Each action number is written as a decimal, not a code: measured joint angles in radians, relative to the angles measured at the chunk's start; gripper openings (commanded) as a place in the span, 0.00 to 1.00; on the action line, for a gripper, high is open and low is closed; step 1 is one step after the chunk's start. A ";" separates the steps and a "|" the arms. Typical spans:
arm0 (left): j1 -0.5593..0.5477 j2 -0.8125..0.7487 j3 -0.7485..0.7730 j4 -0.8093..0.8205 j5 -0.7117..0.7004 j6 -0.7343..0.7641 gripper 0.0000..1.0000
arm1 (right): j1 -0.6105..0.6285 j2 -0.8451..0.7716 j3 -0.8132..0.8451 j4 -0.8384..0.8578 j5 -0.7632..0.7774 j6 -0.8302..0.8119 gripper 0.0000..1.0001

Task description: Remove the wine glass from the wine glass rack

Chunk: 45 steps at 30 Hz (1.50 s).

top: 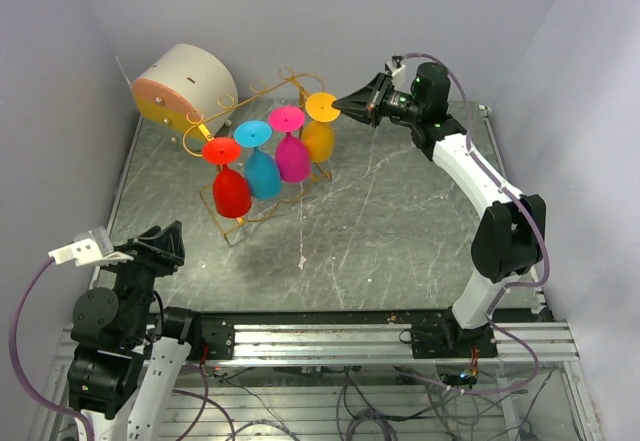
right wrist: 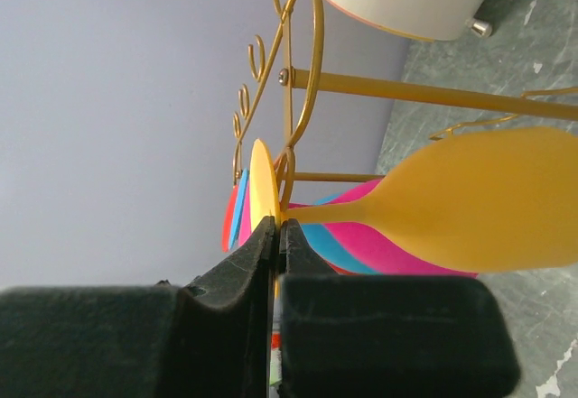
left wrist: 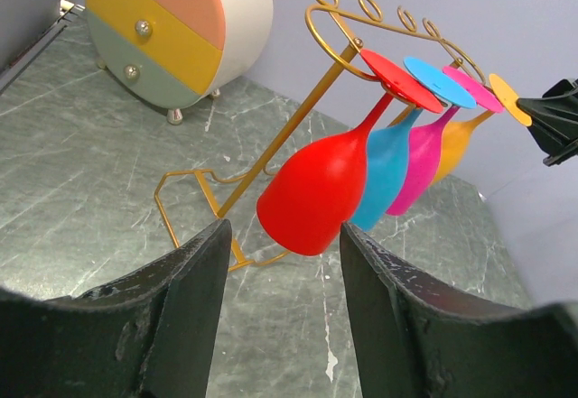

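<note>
The gold wire wine glass rack [top: 255,91] stands at the back left of the table. Red [top: 231,193], blue [top: 262,174], pink [top: 292,158] and yellow [top: 318,141] wine glasses hang from it upside down. My right gripper [top: 345,108] is shut on the rim of the yellow glass's foot disc [right wrist: 260,181] at the rack's right end. In the right wrist view the yellow glass [right wrist: 488,204] has its stem beside the rail's curled end [right wrist: 302,73]. My left gripper [left wrist: 284,229] is open and empty, low at the front left, facing the red glass [left wrist: 316,190].
A cream drum-shaped drawer box [top: 185,81] with an orange and yellow face stands behind the rack's left end. Grey walls close in the back and both sides. A pale streak [top: 302,251] marks the marbled tabletop in front of the rack.
</note>
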State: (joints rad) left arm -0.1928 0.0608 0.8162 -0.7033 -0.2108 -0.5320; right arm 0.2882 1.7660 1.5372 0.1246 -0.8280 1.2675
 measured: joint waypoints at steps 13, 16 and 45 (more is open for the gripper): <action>0.000 0.065 0.045 0.001 0.021 0.004 0.69 | 0.000 -0.331 -0.140 -0.296 0.139 -0.391 0.00; 0.000 0.156 0.149 0.008 0.095 -0.007 0.65 | 0.005 -0.467 -0.203 -0.364 0.214 -0.541 0.00; -0.238 0.990 0.666 0.131 0.749 -0.349 0.62 | 0.189 -0.830 -0.335 -0.731 0.884 -1.044 0.00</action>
State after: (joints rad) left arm -0.4309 1.0508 1.4822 -0.5724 0.5385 -0.8810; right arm 0.4770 0.9356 1.2026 -0.6067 0.0563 0.2234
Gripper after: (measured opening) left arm 0.614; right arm 0.010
